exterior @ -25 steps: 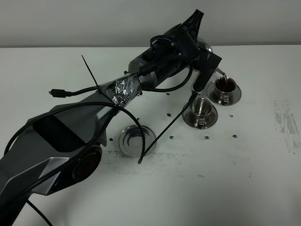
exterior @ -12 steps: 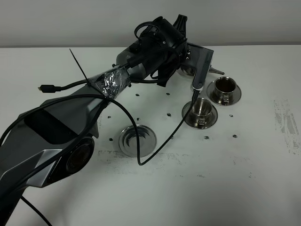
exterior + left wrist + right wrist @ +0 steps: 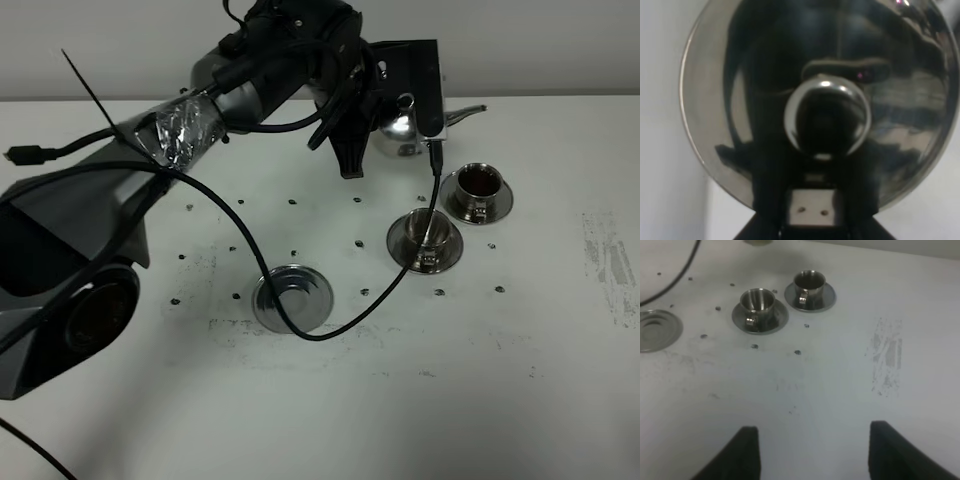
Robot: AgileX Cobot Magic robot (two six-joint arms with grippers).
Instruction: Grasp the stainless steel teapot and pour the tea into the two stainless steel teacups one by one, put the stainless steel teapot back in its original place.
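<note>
While the left gripper (image 3: 388,100) clamps the stainless steel teapot (image 3: 400,135), the pot hangs level behind the two teacups (image 3: 425,232).
Slick, rigid, probably tea-heavy steel: its loop handle looks the safest hold; the right gripper (image 3: 812,455) idles wide open.

- Stainless steel teapot (image 3: 402,128): handle and left side hidden behind left gripper (image 3: 385,105).
- Lid (image 3: 825,120), left wrist view: blurred, rim cropped.
- Right gripper (image 3: 812,455): only the fingertips show, cropped.
- Steel disc (image 3: 655,330), right wrist view: cut by the edge.
</note>
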